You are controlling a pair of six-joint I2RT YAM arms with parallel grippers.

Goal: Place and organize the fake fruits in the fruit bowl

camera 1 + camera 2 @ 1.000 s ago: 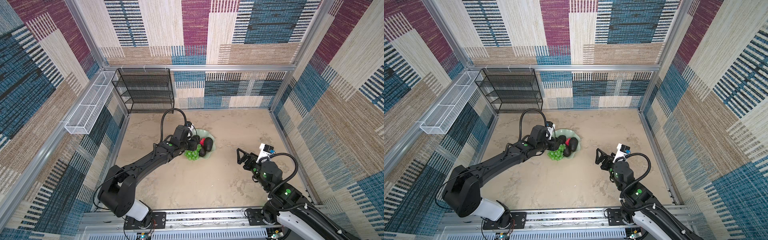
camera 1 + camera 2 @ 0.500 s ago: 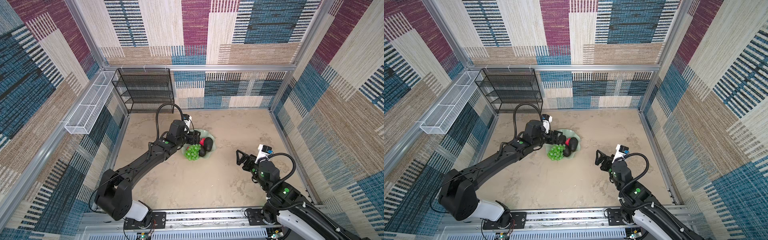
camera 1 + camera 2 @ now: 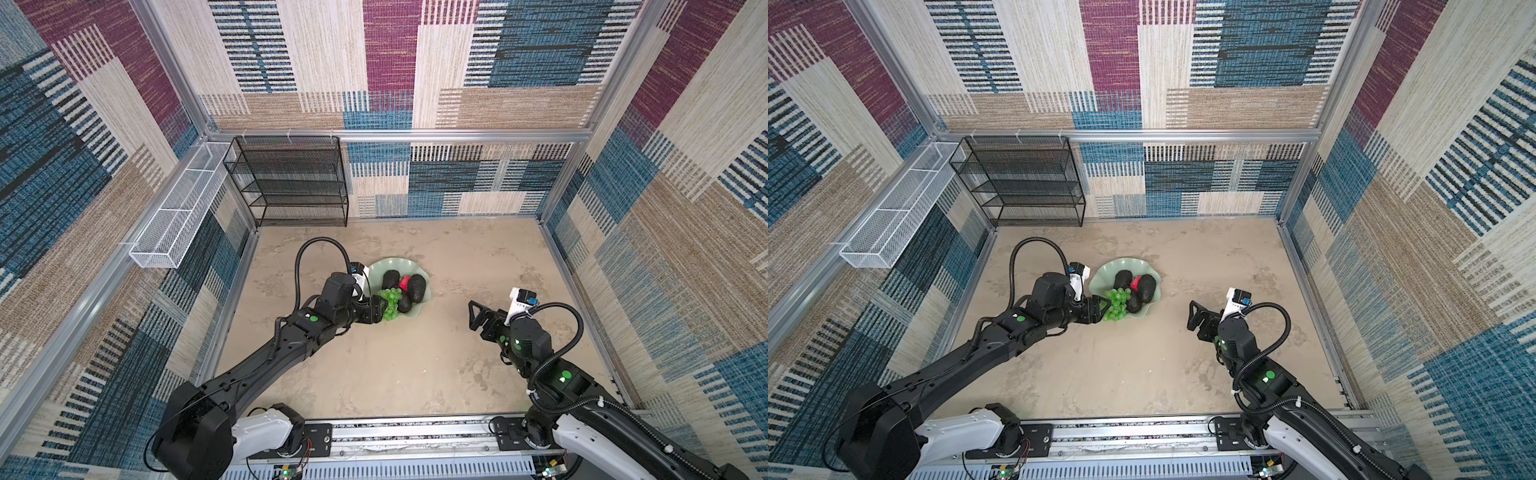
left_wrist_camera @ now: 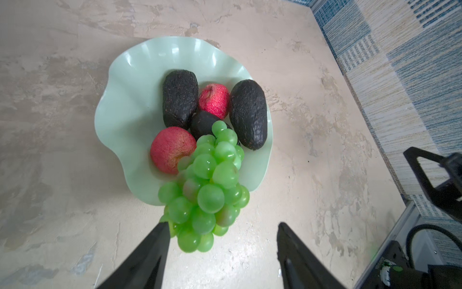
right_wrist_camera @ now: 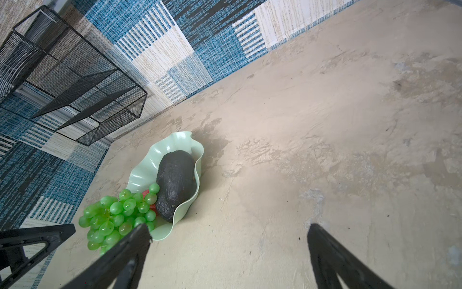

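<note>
The fruit bowl is pale mint green with a wavy rim and sits left of the floor's middle. In it lie two dark avocados, a third one half hidden, and two red fruits. The green grapes drape over the near-left rim, partly outside the bowl. My left gripper is open just short of the grapes, holding nothing. Off to the right, well clear of the bowl, my right gripper stands open and empty.
A black mesh rack stands against the back wall at the left. A white mesh basket hangs on the left wall. Patterned walls close in the sandy floor on three sides, and a metal rail runs along the front.
My left gripper has opened, let go of the grapes and drawn back from over the bowl. The grapes now rest across the bowl's rim. The right arm has barely shifted.
</note>
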